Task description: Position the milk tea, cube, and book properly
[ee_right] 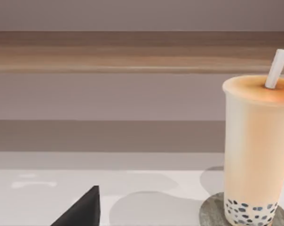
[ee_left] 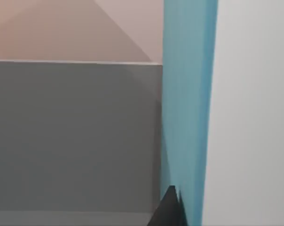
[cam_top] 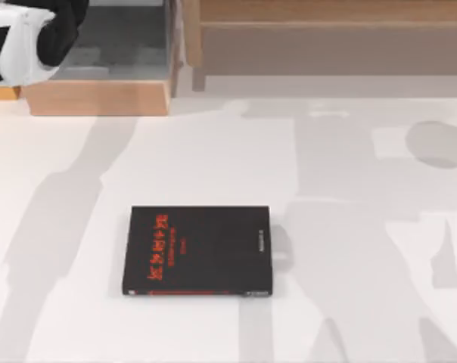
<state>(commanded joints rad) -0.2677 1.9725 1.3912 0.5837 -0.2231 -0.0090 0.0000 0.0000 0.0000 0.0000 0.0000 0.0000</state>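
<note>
The book [cam_top: 198, 250] lies flat mid-table, black cover up, free for a pick. The tea [ee_right: 257, 150] stands upright on a coaster [ee_right: 212, 214] just ahead of the right claw, likely its proper spot. Whether either claw is clenched I cannot tell

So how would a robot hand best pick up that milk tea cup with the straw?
Probably around the middle of the cup, coming in level from the side. It stands upright on a round coaster, with tall, smooth walls, and the straw sticking out of the top blocks a grab from above.
</note>
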